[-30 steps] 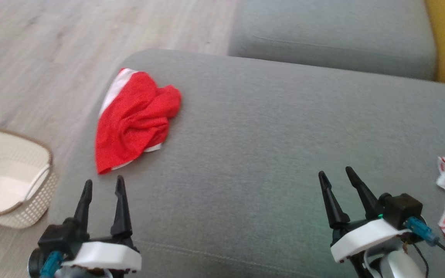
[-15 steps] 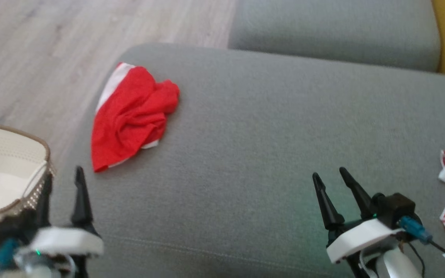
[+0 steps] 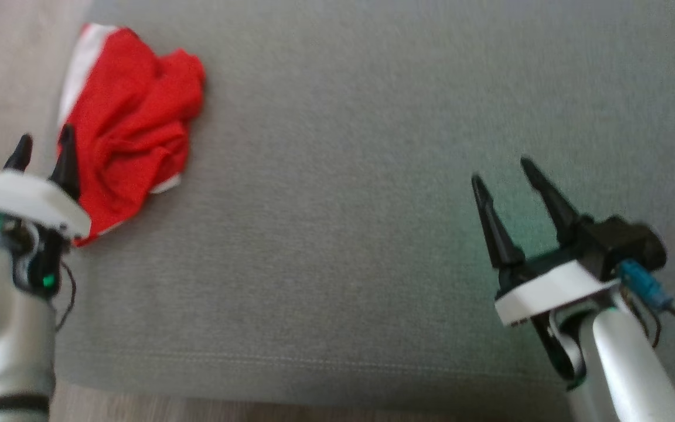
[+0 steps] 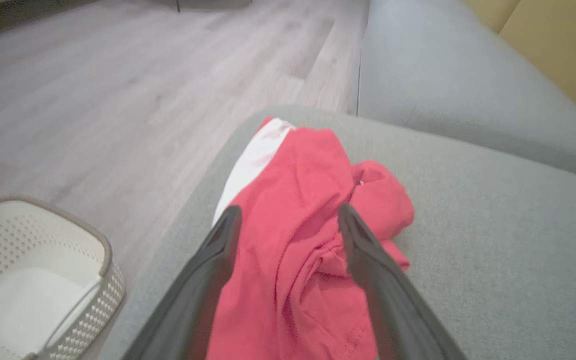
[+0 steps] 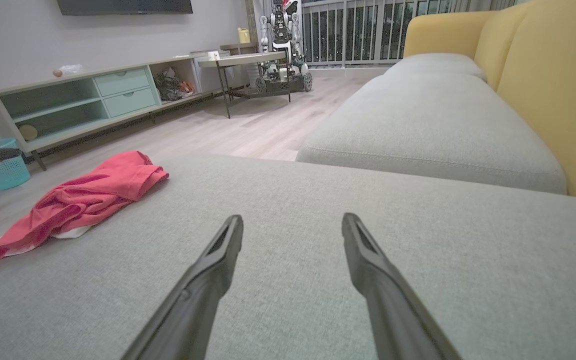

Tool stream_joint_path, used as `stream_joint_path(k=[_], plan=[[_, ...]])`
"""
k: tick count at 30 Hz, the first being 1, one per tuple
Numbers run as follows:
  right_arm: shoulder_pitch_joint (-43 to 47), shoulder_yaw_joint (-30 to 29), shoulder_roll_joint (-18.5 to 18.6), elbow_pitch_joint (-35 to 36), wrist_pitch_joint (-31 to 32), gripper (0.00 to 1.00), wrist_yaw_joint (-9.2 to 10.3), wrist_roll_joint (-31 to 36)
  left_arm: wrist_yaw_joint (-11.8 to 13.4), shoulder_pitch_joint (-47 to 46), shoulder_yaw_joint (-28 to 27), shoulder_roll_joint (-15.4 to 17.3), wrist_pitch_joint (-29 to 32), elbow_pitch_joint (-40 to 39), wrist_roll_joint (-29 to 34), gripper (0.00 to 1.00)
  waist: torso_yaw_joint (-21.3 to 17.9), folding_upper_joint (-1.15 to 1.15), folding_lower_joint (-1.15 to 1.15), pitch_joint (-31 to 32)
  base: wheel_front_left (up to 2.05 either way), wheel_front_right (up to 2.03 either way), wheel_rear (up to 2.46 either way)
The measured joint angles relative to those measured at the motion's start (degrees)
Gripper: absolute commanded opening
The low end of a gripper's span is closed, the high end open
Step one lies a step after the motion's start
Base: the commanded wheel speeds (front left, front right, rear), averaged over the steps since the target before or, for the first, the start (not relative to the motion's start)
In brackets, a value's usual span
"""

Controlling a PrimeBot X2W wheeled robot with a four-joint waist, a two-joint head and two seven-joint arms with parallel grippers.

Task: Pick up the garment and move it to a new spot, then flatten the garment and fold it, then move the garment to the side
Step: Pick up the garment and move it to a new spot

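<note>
On grey cushion (image 3: 343, 234), crumpled red garment (image 3: 129, 140), white basket (image 4: 95, 315) in left wrist view

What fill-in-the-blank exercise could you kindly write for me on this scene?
The garment is mostly ____ with a white band.
The left gripper aims at it, jaws ____.
The basket stands on the ____.
The right gripper hovers over the bare ____ cushion.
Missing: red; open; floor; grey.
</note>
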State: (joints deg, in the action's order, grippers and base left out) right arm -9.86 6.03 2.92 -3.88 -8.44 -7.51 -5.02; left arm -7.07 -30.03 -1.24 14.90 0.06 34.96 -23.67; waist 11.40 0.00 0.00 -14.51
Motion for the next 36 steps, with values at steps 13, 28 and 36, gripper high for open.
stream_joint_path(k=[13,28,36], plan=[[-3.88,1.63,0.14,9.47,2.98,1.0,0.0,4.31,-0.08,-17.59,7.81,3.77,3.9,21.14,-2.45,1.0,-5.39,0.0,0.0,-10.71,0.0,0.0,0.0],[-3.39,1.57,0.15,9.1,2.24,1.0,0.0,6.45,-0.07,-21.09,16.66,4.07,-0.48,26.82,-7.71,0.0,-5.56,0.0,0.01,-9.23,0.0,0.0,0.0],[-3.39,0.66,0.14,6.9,1.16,1.0,0.0,4.78,-0.08,-21.09,20.08,2.0,-11.22,23.51,-9.4,0.0,-4.9,0.0,0.0,-4.04,0.0,0.0,0.0]])
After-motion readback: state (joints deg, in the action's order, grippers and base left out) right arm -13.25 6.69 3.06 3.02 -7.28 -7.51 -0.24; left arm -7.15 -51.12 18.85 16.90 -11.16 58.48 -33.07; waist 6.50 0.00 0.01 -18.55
